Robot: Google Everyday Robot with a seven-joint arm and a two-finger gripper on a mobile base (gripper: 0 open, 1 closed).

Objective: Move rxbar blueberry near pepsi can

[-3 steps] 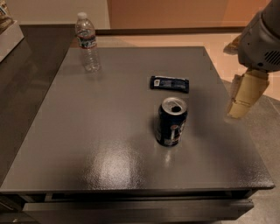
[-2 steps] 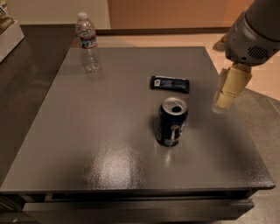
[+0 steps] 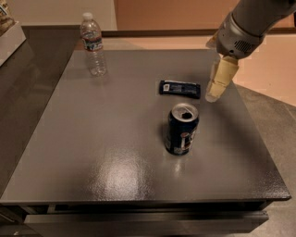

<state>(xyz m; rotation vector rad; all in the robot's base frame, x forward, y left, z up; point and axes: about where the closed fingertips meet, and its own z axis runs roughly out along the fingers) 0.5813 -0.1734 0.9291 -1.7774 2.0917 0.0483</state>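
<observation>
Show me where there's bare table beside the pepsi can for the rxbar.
Bare table lies left of the pepsi can, back toward the water bottle, and between can and front edge. Crowded: the narrow strip between can and rxbar blueberry, with the gripper just right of the bar.

Dark-blue rxbar blueberry [image 3: 180, 88] lies flat just behind upright pepsi can [image 3: 181, 130], jaws hovering beside the bar.

Dark grey square table [image 3: 92, 139], glossy glare on its near part. Grey floor [image 3: 277, 134] right, orange-brown wall [image 3: 175, 14] far, white box [image 3: 9, 39] far left. My gripper [image 3: 213, 95] hangs over the table's far right.
</observation>
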